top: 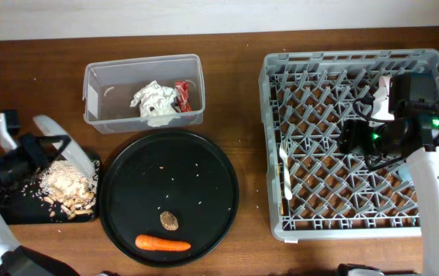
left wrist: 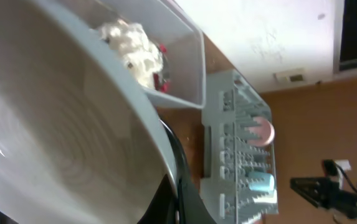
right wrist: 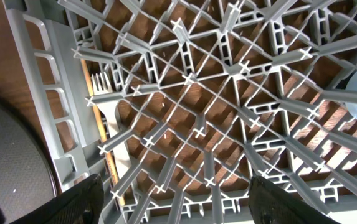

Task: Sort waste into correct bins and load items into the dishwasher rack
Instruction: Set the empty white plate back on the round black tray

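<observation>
Left of the square grey lattice plastic rack [top: 349, 58], left gripper [top: 39, 149] clamps a smooth round white plate [left wrist: 60, 137]; above the rack, right gripper [right wrist: 181, 208] gapes wide.

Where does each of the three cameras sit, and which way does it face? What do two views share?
Overhead: above the table, facing straight down; both arms show at the side edges.
Left wrist: on the left arm, looking across the held white plate to the clear tub and rack; own fingers visible at the bottom edge.
Right wrist: over the rack, facing down; fingers of the open right gripper show.
Shared: overhead and right wrist both show the white fork.
</observation>
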`<state>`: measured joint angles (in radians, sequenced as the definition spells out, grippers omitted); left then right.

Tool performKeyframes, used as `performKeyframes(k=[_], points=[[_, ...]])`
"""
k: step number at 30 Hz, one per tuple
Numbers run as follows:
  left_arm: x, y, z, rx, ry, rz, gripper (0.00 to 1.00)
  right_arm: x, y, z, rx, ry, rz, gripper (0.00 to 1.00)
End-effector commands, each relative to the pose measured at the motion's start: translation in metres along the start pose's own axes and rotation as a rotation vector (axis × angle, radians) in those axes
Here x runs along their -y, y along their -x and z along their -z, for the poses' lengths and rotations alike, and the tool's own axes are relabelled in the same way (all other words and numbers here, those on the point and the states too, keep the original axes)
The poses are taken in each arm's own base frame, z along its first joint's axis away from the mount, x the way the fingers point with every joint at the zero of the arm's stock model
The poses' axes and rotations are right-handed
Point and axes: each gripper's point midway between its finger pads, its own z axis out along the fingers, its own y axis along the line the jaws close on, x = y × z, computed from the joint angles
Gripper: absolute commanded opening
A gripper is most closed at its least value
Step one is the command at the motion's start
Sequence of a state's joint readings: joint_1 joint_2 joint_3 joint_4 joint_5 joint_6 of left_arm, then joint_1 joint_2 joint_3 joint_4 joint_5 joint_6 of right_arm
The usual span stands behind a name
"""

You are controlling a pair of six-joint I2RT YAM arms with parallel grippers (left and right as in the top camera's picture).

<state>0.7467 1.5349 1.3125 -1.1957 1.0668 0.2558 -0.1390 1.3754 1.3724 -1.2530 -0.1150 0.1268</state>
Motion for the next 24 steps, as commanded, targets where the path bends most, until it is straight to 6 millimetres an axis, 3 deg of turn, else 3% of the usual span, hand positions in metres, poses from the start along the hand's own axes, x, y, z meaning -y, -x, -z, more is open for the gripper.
performKeyframes(k=[1, 5, 8, 11, 13, 16, 20, 22, 24], points=[[0.025, -0.034, -0.025, -0.152, 0.025, -0.097, 0.00, 0.000, 0.002, 0.003, 0.011, 0.005, 0.008, 0.78], [0.070, -0.091, -0.061, -0.379, 0.063, -0.301, 0.00, 0.000, 0.001, 0.003, 0.008, 0.005, 0.008, 0.78], [0.080, -0.127, -0.089, -0.526, 0.161, -0.398, 0.01, 0.000, 0.000, 0.003, 0.003, 0.004, 0.008, 0.78], [0.091, -0.141, -0.110, -0.550, 0.214, -0.484, 0.00, 0.000, -0.001, 0.003, 0.000, 0.004, 0.007, 0.78], [0.102, -0.167, -0.140, -0.577, 0.314, -0.609, 0.00, 0.000, -0.002, 0.003, -0.003, 0.004, 0.007, 0.78], [0.102, -0.217, -0.175, -0.719, 0.350, -0.688, 0.00, 0.000, -0.003, 0.003, -0.007, 0.003, 0.006, 0.78], [0.076, -0.271, -0.207, -0.886, 0.448, -0.727, 0.01, 0.001, -0.004, 0.003, -0.010, 0.002, 0.006, 0.78], [0.070, -0.285, -0.211, -0.933, 0.461, -0.741, 0.03, 0.000, -0.004, 0.003, -0.010, 0.003, 0.006, 0.78], [0.070, -0.284, -0.211, -0.929, 0.464, -0.741, 0.11, 0.001, -0.004, 0.003, -0.010, 0.002, 0.006, 0.78]])
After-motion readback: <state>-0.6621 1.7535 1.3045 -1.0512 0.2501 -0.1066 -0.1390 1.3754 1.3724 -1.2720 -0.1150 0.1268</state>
